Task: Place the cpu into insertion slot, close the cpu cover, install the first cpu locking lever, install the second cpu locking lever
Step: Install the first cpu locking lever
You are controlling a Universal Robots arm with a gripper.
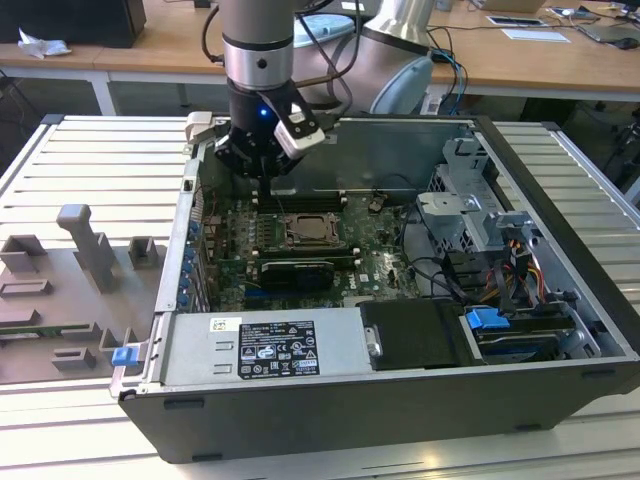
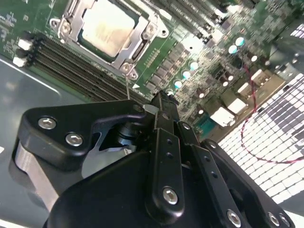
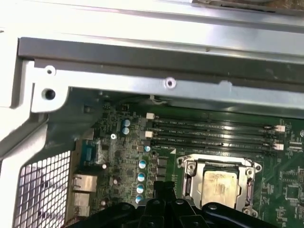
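Seated cpu (image 2: 107, 28), cpu cover (image 2: 142, 35) down over it. The claw (image 2: 161, 102) is clenched, looks empty and hovers near them. Locking-lever step seems in hand; it needs a careful tip-down push.

Arm (image 1: 257, 40) vertical, gripper (image 1: 262, 172) pointing down, fingers (image 2: 164, 111) pressed together

Open computer case (image 1: 350, 420) on a ribbed metal table (image 1: 90, 150), grey fixture blocks (image 1: 90, 245) at the exterior view's left.
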